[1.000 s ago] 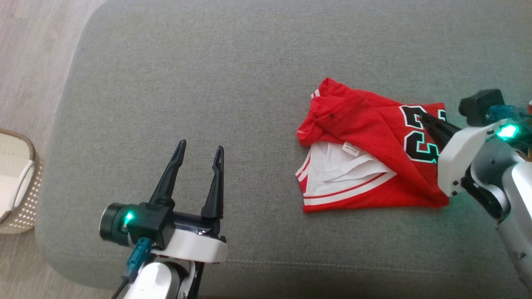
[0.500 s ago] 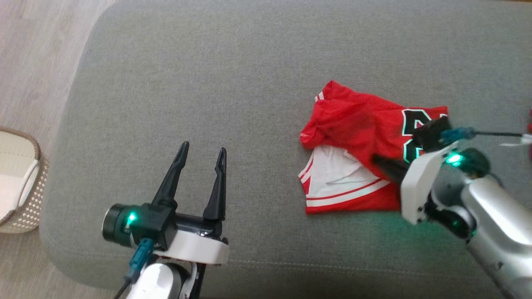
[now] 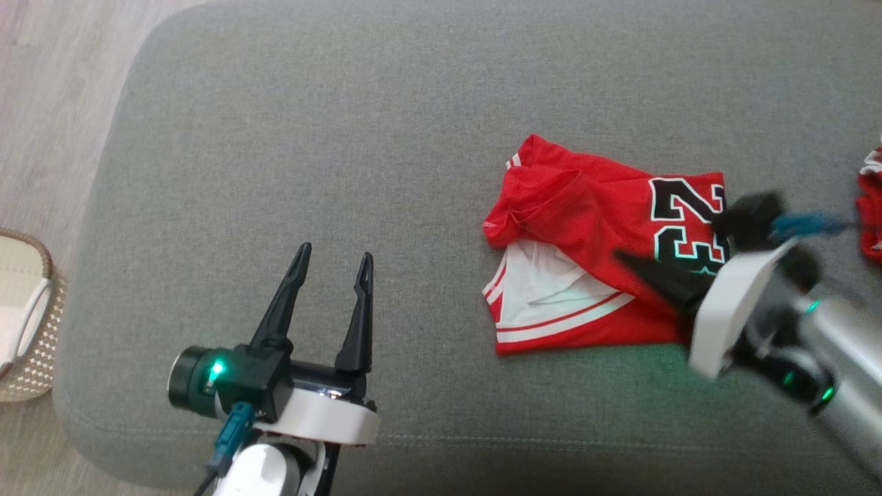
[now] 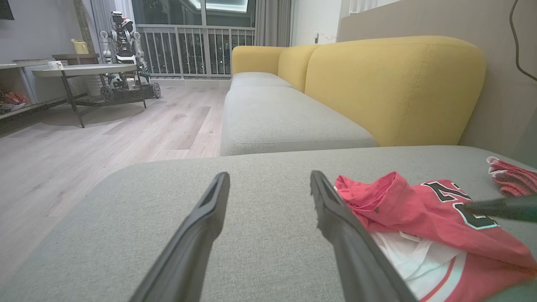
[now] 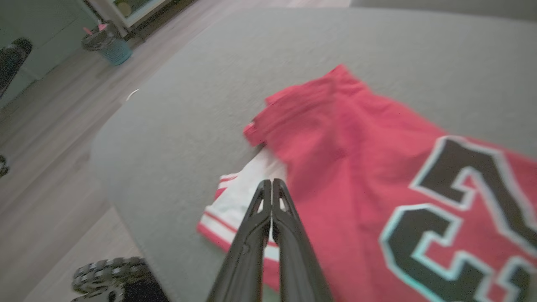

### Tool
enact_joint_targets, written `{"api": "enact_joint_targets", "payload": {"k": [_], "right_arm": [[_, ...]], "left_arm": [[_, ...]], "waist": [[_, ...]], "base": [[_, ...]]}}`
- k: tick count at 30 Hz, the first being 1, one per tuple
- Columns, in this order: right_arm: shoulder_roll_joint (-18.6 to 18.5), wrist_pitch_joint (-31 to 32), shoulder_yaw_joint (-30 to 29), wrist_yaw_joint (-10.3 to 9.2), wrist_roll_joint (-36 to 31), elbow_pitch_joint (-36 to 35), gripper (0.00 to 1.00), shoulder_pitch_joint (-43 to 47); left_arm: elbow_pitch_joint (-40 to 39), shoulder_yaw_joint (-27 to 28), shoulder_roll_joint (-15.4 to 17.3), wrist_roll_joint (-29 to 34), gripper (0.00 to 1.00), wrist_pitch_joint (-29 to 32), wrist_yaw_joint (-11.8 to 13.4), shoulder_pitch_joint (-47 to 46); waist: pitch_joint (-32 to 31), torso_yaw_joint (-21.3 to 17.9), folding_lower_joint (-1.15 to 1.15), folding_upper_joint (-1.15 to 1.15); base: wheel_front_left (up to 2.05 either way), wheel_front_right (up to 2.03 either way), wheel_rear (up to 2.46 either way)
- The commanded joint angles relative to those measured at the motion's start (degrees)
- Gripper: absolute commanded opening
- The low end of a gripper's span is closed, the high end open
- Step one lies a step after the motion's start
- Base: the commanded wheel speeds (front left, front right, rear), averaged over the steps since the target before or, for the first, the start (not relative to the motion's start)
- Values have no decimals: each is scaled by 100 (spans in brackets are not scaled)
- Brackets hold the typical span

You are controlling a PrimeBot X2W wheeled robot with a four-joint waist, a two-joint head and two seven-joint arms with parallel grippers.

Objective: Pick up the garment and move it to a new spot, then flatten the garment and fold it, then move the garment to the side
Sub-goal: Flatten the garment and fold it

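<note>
Right gripper point(image 5: 269, 183) pressed together, empty, over jersey point(image 3: 586, 207) | left gripper point(image 3: 334, 252) spread, idle | jersey looks roughly folded; sideways move seemingly remains

The right gripper's point(image 3: 623, 259) blurred jaws hide part of the jersey's point(image 3: 586, 220) 23.

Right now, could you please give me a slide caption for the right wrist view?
Shut right gripper aimed at the loosely folded red jersey lying on the grey cushion.
</note>
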Motion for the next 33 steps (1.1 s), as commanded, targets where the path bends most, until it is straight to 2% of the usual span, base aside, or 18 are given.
{"api": "enact_joint_targets", "payload": {"k": [1,6,13,19,22,26,29,31,33], "right_arm": [[-170,-184,-204,-2,-206,72,0,-241],[169,-338,-326,-2,-322,843,0,-618],[628,-419,25,-2,-298,2000,0,-1100],[802,-431,455,-2,12,2184,0,-1173],[683,-200,835,-2,413,1771,0,-1088],[340,216,1193,-2,1147,979,0,-938],[85,437,1226,-2,1773,343,0,-820],[-176,153,1105,-2,1588,284,0,-932],[-345,-206,1005,-2,1151,588,0,-1054]], "left_arm": [[-210,230,-30,48,100,-45,-19,-102],[-186,165,-55,52,100,-45,-88,-221],[-146,155,-96,9,100,-45,-81,-320],[-148,164,-118,-21,100,-45,-76,-319],[-167,194,-125,-25,100,-45,-70,-296],[-181,261,-128,-9,100,-45,-53,-217],[-178,262,-131,17,100,-45,-72,-195],[-186,278,-131,38,100,-45,-69,-184],[-190,288,-131,55,100,-45,-75,-178]], "waist": [[31,2,0,0],[164,149,0,0],[308,482,0,0],[326,600,0,0],[318,586,0,0],[253,451,0,0],[184,333,0,0],[158,252,0,0],[144,198,0,0]], "base": [[0,0,0],[0,0,0],[0,0,0],[0,0,0],[0,0,0],[0,0,0],[0,0,0],[0,0,0],[0,0,0]]}}
